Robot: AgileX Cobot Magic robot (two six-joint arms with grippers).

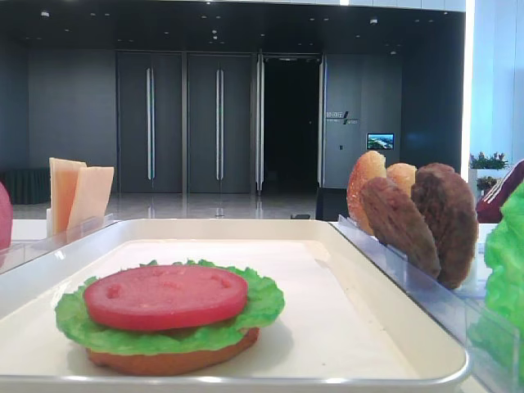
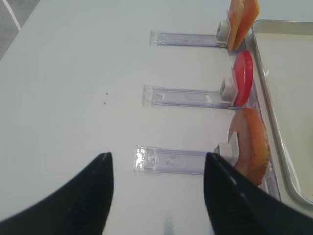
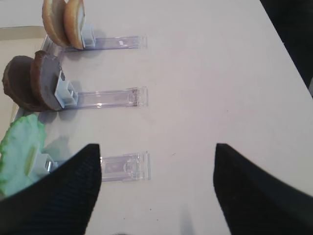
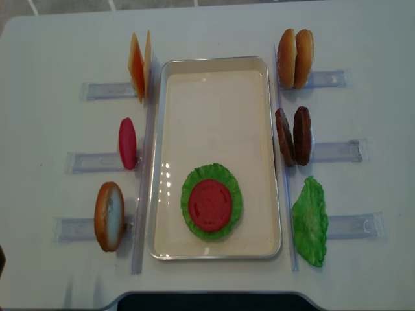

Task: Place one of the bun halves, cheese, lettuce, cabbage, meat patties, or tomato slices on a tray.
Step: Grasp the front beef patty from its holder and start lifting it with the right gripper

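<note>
On the cream tray (image 4: 214, 110), near its front end, lies a stack: a bun half (image 1: 172, 360), lettuce (image 4: 211, 170) and a tomato slice (image 4: 209, 205) on top. Right of the tray stand two bun halves (image 4: 295, 58), two meat patties (image 4: 293, 136) and a lettuce leaf (image 4: 310, 221). On the left stand cheese (image 4: 139, 66), a tomato slice (image 4: 127, 143) and a bun half (image 4: 109, 216). My right gripper (image 3: 156, 147) hangs open and empty over bare table, right of the lettuce (image 3: 19, 152). My left gripper (image 2: 157, 155) is open and empty, left of the bun half (image 2: 252, 144).
Each standing item leans in a clear plastic holder (image 4: 337, 152) whose rail runs outward from the tray. One rail (image 3: 124, 166) lies just past my right gripper's left finger, another (image 2: 171, 160) between my left gripper's fingertips. The tray rim (image 2: 274, 122) borders the left-side items.
</note>
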